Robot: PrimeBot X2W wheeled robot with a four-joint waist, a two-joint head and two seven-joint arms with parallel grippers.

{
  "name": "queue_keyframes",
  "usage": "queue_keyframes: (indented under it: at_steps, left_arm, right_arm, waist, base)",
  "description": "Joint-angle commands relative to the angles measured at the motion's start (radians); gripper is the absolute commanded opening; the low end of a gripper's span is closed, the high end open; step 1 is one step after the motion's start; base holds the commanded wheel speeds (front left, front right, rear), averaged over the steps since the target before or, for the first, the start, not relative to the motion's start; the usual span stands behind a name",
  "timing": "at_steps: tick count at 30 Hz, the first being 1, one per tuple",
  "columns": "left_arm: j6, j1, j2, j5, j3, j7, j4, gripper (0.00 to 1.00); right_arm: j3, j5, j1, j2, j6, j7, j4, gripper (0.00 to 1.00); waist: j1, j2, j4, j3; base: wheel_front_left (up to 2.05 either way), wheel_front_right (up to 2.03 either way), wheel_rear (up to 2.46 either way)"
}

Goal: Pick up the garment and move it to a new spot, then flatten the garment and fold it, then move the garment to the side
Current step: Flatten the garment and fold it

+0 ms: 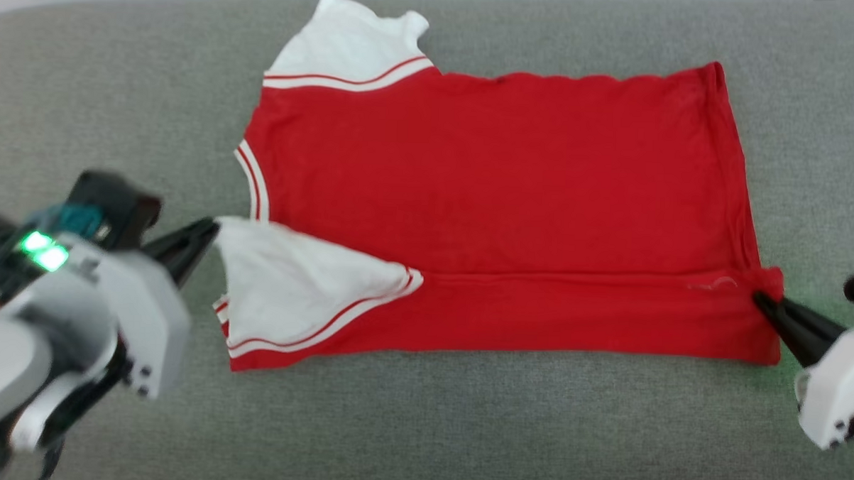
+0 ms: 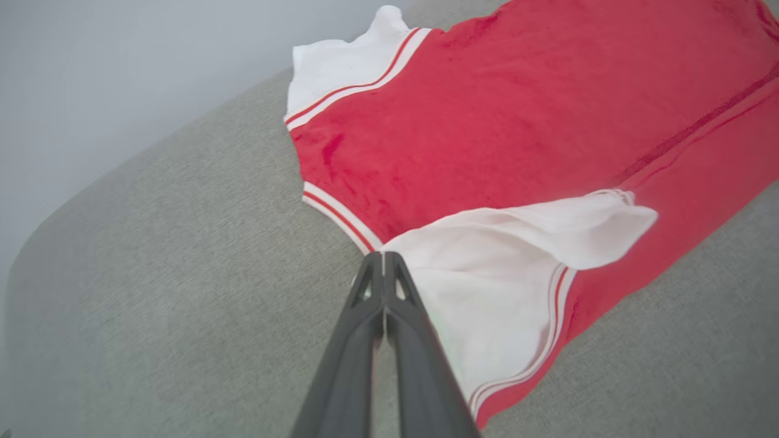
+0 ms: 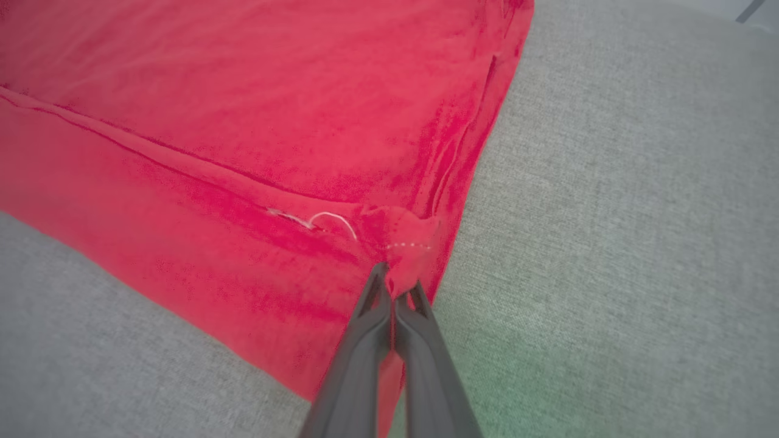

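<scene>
Our left end effector point(image 1: 211, 230) clamps the jersey's point(image 1: 471, 185) white sleeve point(image 1: 290, 285); our right end effector point(image 1: 760, 299) clamps its hem corner point(image 1: 770, 280). We should move both level so the fold lies straight.

**Left end effector** point(image 1: 211, 227), lower left of the head view: two dark fingers pressed together, pointing up and to the right. The tips nip the white sleeve edge of the garment point(image 1: 500, 178). Behind it sits the pale wrist housing point(image 1: 122, 314), blurred, with a green light point(image 1: 43, 251) lit.

**Right end effector** point(image 1: 757, 298), lower right: fingers closed, pointing up and to the left, tips pinching the garment's red hem corner. Its white wrist housing point(image 1: 837, 396) is cut by the frame edge.

In each wrist view the two fingers meet at the tips, with fabric caught there.
</scene>
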Motion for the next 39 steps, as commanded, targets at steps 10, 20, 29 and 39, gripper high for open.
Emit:
queue_keyframes:
  at_steps: [10, 20, 29, 39]
  left_arm:
    - [-0.196, -0.111, -0.223, 0.007, -0.054, 0.056, 0.356, 0.0]
    - [-0.271, -0.124, -0.321, -0.033, -0.071, 0.073, 0.527, 0.07]
    - [-0.261, -0.115, -0.349, -0.079, -0.046, 0.06, 0.559, 1.0]
    - [-0.217, -0.087, -0.34, -0.128, -0.017, 0.056, 0.53, 1.0]
  right_arm:
    - [0.09, -0.008, -0.193, 0.048, -0.001, 0.051, 0.153, 0.0]
    - [0.159, 0.032, -0.243, 0.051, -0.001, 0.062, 0.23, 0.0]
    - [0.204, 0.073, -0.269, 0.038, -0.001, 0.095, 0.268, 0.4]
    - [0.216, 0.083, -0.305, 0.031, -0.001, 0.09, 0.276, 1.0]
  waist:
    - [0.0, 0.0, -0.003, 0.053]
    - [0.0, 0.0, 0.012, 0.047]
    - [0.0, 0.0, 0.02, 0.004]
    - [0.0, 0.0, 0.025, -0.067]
  base:
    - [0.0, 0.0, 0.0]
    - [0.0, 0.0, 0.0]
    - [0.0, 0.0, 0.0]
    - [0.0, 0.0, 0.0]
